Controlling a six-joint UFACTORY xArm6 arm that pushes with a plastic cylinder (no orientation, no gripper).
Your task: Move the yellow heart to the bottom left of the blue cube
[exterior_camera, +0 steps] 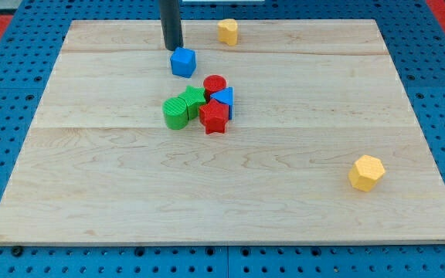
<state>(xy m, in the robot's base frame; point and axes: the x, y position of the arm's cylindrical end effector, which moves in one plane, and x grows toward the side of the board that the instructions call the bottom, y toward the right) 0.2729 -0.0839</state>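
Observation:
The blue cube (183, 62) sits near the view's top, left of centre. A yellow block that looks like the heart (227, 32) lies at the view's top edge of the board, up and to the right of the cube. My tip (174, 49) is just above and left of the blue cube, close to or touching its upper left corner. The heart is well apart from the tip, to its right.
A cluster lies below the cube: red cylinder (215, 83), blue triangular block (223, 98), red star (215, 117), green star (193, 98), green cylinder (175, 113). A yellow hexagonal block (366, 172) sits at the view's lower right. The wooden board (91, 193) ends in blue pegboard.

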